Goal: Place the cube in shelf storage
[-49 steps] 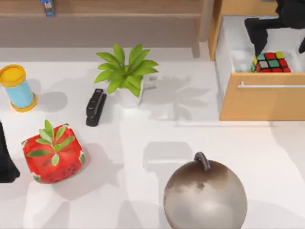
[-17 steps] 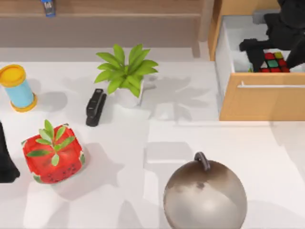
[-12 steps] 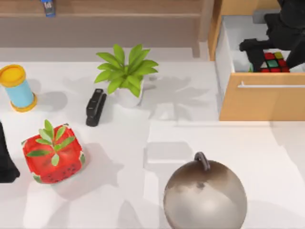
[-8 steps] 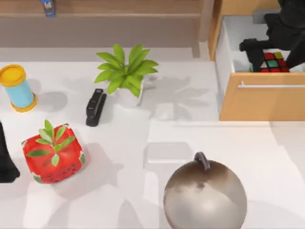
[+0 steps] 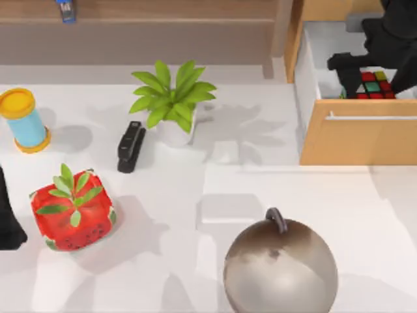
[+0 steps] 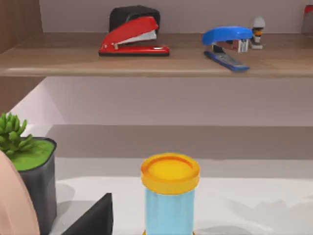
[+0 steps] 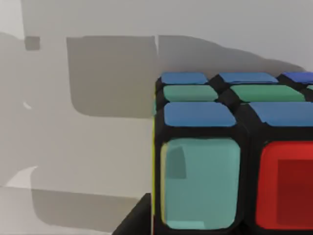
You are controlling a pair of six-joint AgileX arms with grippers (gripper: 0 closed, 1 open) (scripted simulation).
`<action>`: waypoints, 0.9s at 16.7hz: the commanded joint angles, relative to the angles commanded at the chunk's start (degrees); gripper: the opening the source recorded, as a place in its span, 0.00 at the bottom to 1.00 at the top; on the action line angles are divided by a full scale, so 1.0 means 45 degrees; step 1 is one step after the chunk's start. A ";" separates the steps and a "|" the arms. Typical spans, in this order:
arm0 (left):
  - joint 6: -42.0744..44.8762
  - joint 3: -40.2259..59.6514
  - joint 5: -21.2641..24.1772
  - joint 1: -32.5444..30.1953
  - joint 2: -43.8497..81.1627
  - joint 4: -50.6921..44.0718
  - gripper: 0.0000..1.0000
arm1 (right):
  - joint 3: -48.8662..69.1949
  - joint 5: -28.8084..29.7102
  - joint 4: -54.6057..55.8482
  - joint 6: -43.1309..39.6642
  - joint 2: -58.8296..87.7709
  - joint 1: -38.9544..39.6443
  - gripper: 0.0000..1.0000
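The cube (image 5: 373, 85), black-gridded with red, green and yellow stickers, rests inside the open drawer (image 5: 355, 140) of the wooden cabinet at the back right. My right gripper (image 5: 374, 88) reaches down into that drawer with one black finger on each side of the cube. In the right wrist view the cube (image 7: 234, 161) is very close, with a dark finger (image 7: 134, 220) against its side. The shelf storage (image 5: 163, 29) runs along the back of the table; its board (image 6: 156, 61) carries a red and a blue stapler. My left arm (image 5: 8, 222) is parked at the table's left edge.
A potted plant (image 5: 171, 98) and a black stapler (image 5: 130, 147) stand mid-table. A blue cylinder with a yellow cap (image 5: 23, 120) and a red strawberry-patterned block (image 5: 73, 212) sit at the left. A large metal ball with a handle (image 5: 280, 267) occupies the front.
Since the earliest frame my right gripper has come down into the drawer around the cube. Over the last second nothing has moved.
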 joint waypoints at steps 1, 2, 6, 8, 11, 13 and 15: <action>0.0000 0.0000 0.0000 0.0000 0.0000 0.0000 1.00 | -0.0115 -0.0085 0.0053 -0.0111 -0.0036 -0.0045 0.00; 0.0000 0.0000 0.0000 0.0000 0.0000 0.0000 1.00 | -0.0315 -0.0230 0.0153 -0.0275 -0.0099 -0.0115 0.00; 0.0000 0.0000 0.0000 0.0000 0.0000 0.0000 1.00 | -0.1645 -0.1094 0.0432 -0.1695 -0.0559 -0.0463 0.00; 0.0000 0.0000 0.0000 0.0000 0.0000 0.0000 1.00 | -0.1907 -0.1472 0.0345 -0.2467 -0.0674 -0.0578 0.00; 0.0000 0.0000 0.0000 0.0000 0.0000 0.0000 1.00 | -0.1611 -0.1491 -0.0008 -0.2773 -0.0660 -0.0446 0.00; 0.0000 0.0000 0.0000 0.0000 0.0000 0.0000 1.00 | -0.0866 -0.1195 -0.0392 -0.2298 -0.0573 -0.0199 0.00; 0.0000 0.0000 0.0000 0.0000 0.0000 0.0000 1.00 | 0.0218 -0.0838 -0.0944 -0.1430 -0.0349 -0.0070 0.00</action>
